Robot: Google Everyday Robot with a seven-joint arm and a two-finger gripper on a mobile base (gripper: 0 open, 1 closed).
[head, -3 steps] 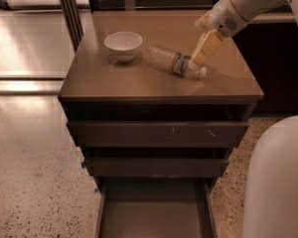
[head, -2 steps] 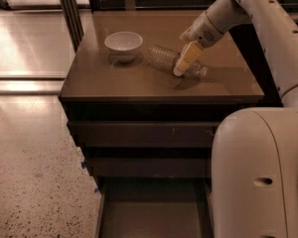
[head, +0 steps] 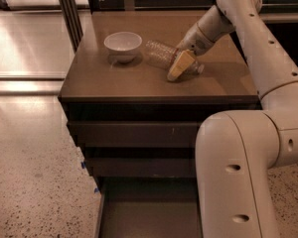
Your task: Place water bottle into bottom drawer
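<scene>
The water bottle (head: 161, 55) lies on its side on the brown cabinet's top (head: 114, 81), its white cap (head: 200, 69) pointing right. The gripper (head: 178, 66) is down at the bottle's right half, near the cap end, with its yellowish tip covering part of the bottle. The bottom drawer (head: 144, 214) is pulled out at the lower edge of the view, and the part of its dark floor that shows is bare. The robot's arm hides the drawer's right side.
A white bowl (head: 122, 44) stands left of the bottle on the cabinet top. Two upper drawers (head: 134, 134) are closed. The arm's thick white link (head: 238, 177) fills the lower right foreground. Speckled floor (head: 35, 172) lies to the left.
The gripper has moved left and down from above the bottle's cap end onto the bottle. The arm's big link has swung into the lower right foreground. The bottle and bowl have stayed put.
</scene>
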